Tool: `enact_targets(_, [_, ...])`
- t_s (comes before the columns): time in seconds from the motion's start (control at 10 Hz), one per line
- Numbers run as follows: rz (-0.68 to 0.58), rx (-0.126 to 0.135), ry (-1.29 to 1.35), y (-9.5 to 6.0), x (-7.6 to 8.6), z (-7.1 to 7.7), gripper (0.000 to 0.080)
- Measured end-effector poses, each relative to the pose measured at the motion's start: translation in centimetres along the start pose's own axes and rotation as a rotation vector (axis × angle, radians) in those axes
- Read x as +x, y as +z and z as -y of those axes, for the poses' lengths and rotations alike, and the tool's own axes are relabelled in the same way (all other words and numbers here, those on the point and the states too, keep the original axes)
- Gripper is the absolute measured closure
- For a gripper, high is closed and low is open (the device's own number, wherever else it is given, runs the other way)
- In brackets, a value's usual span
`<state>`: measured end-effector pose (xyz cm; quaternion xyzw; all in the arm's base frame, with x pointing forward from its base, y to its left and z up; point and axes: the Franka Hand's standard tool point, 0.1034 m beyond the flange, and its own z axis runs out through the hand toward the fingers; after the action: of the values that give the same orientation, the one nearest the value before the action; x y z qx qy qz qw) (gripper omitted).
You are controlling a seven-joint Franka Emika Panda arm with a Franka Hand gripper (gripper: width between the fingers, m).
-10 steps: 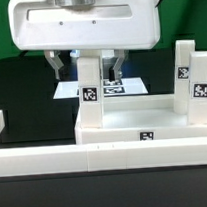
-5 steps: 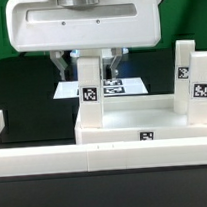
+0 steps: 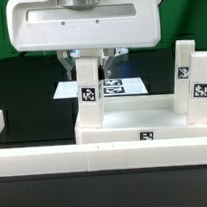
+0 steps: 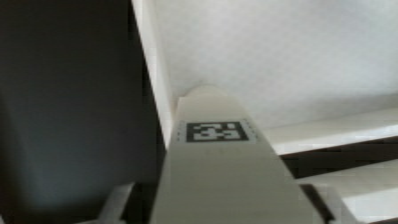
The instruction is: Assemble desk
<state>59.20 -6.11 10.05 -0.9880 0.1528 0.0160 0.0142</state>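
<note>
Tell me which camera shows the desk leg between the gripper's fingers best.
The exterior view. There the leg stands upright on the desk top at the exterior view's left, tag facing out, with the gripper straddling its upper end. The wrist view shows the leg's tagged face seen lengthwise, up the middle of the frame, with finger edges beside it.

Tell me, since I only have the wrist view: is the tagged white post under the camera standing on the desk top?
Observer: Yes. The leg stands upright on the desk top, at its corner on the exterior view's left.
Operator: Any other post up?
Observer: A second leg stands upright at the exterior view's right end.
Operator: Do the jaws grip the first one?
Observer: The jaws flank its upper part, one on each side, and grip it.
</note>
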Motion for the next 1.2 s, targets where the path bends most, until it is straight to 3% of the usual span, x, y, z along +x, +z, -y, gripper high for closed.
enact_targets(0.2, [-0.007,0.010,0.234,-0.08,0.12,0.23,0.0511])
enact_targets(0.7, [-0.043,0.082,0.813,0.13,0.16,0.63,0.0511])
enact_targets(0.9, [-0.038,0.087,1.014,0.13,0.23,0.68,0.0511])
enact_targets(1.0, [-0.040,0.104,1.137,0.11,0.37,0.66,0.0511])
enact_targets(1.2, [-0.028,0.115,1.277,0.10,0.43,0.57,0.0511])
